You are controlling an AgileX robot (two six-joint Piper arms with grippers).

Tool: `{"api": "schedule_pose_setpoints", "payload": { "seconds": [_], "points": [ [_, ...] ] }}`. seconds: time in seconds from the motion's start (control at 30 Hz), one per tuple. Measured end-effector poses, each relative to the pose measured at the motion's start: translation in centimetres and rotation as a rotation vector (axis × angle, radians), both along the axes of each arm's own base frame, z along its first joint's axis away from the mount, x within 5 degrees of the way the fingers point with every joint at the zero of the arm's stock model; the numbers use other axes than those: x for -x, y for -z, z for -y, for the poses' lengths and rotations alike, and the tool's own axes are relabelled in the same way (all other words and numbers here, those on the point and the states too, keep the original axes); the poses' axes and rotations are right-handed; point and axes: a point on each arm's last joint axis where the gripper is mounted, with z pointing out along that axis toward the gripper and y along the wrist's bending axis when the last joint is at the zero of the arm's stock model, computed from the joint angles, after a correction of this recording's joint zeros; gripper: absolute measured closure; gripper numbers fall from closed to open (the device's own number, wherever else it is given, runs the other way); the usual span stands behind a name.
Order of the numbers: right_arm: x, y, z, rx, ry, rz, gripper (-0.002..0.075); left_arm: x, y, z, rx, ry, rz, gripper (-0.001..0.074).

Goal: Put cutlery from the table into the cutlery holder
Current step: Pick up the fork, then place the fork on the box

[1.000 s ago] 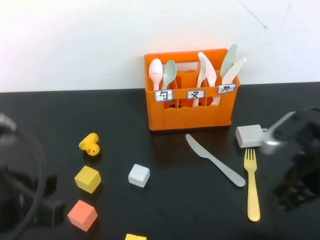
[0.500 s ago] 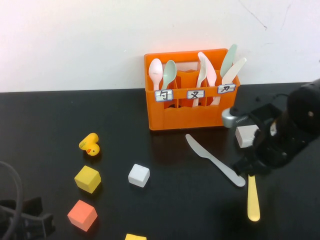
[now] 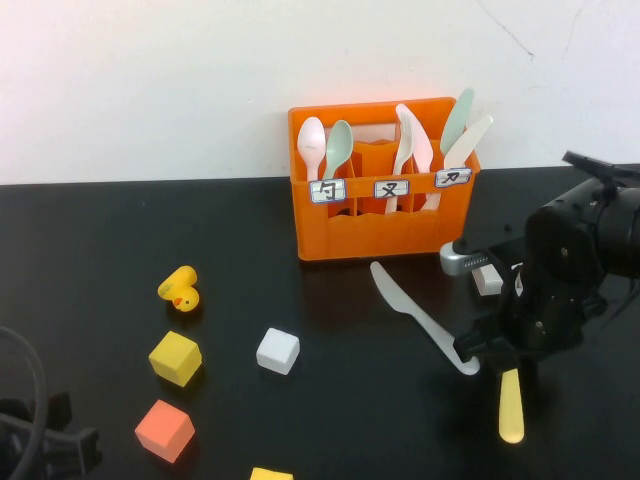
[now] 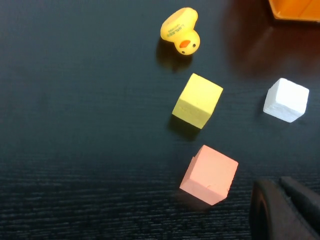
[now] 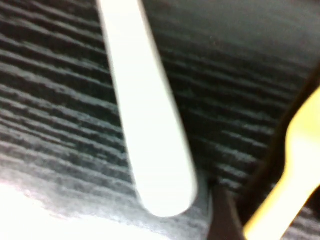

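The orange cutlery holder [image 3: 380,215] stands at the back of the table [image 3: 330,420] with several utensils upright in it. A grey knife [image 3: 420,315] lies in front of it, its handle end [image 5: 155,150] close to my right gripper. A yellow fork [image 3: 511,405] lies to the right, and its tine end is hidden under my right gripper [image 3: 503,358]. That gripper is down at the table and open, straddling the fork. One dark fingertip [image 5: 220,215] sits between knife and fork [image 5: 295,160]. My left gripper [image 3: 45,445] is shut and empty at the front left corner.
A white charger block [image 3: 488,278] shows partly behind the right arm. On the left lie a yellow duck [image 3: 180,290], a yellow cube [image 3: 175,358], a white cube [image 3: 278,350] and a salmon cube [image 3: 164,430]. The left gripper [image 4: 280,185] hovers beside the salmon cube [image 4: 209,175].
My right arm has swung in from the right edge and dropped over the fork's tine end, with its jaws opening. The knife's handle end sits slightly further left. The left arm has come down a little.
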Motion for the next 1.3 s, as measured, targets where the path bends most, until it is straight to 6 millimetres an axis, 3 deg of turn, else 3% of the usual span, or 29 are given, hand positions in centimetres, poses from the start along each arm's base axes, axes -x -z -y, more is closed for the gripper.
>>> {"api": "schedule_pose_setpoints", "payload": {
  "seconds": [0.27,0.37,0.47,0.8,0.9,1.13,1.3],
  "points": [
    [-0.1,0.2,-0.1,0.013,-0.038,-0.020,0.0345,0.0,0.0,0.0,-0.005,-0.002,0.002,0.0736],
    [0.0,0.3,-0.2,0.010,-0.098,-0.029,0.0442,0.0,0.0,0.0,-0.005,-0.002,0.002,0.0736],
    [0.1,0.3,-0.3,0.011,-0.148,-0.037,0.0596,0.0,0.0,0.0,-0.005,-0.002,0.002,0.0736],
    [0.0,-0.5,-0.3,0.050,-0.239,-0.088,0.0596,-0.1,-0.1,-0.2,-0.016,-0.011,0.011,0.0736],
    [-0.3,-2.4,-0.5,0.038,-0.239,-0.048,0.0596,-0.1,-0.1,-0.2,-0.017,-0.012,0.012,0.0736],
    [-0.8,-10.2,-0.7,-0.061,-0.255,0.218,0.0596,-0.1,-0.1,-0.3,-0.015,-0.029,0.019,0.0736],
    [-1.3,-13.8,-1.1,-0.145,-0.264,0.438,0.0597,-0.1,-0.1,-0.3,-0.016,-0.035,0.018,0.0736]
  ]
}}
